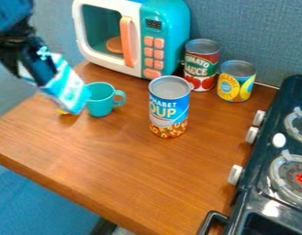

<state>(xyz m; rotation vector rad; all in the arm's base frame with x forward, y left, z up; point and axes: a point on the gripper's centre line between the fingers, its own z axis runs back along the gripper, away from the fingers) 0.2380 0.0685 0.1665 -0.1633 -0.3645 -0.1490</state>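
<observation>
Blue-white packet (69, 89) hangs tilted below the tool (36, 73), clasped in it, beside the teal mug (100, 99).

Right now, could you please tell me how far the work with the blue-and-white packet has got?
The grasp looks done: the black gripper appears closed on the blue-and-white packet. That packet is in hand, tilted beside the upright teal cup. Releasing it seems left; I cannot tell whether its lower end rests on the brown wooden table.

Looks down at a slant from fairly close above the wooden counter (110, 160), facing the toy microwave (171, 25) and wall (251, 36) behind.
</observation>
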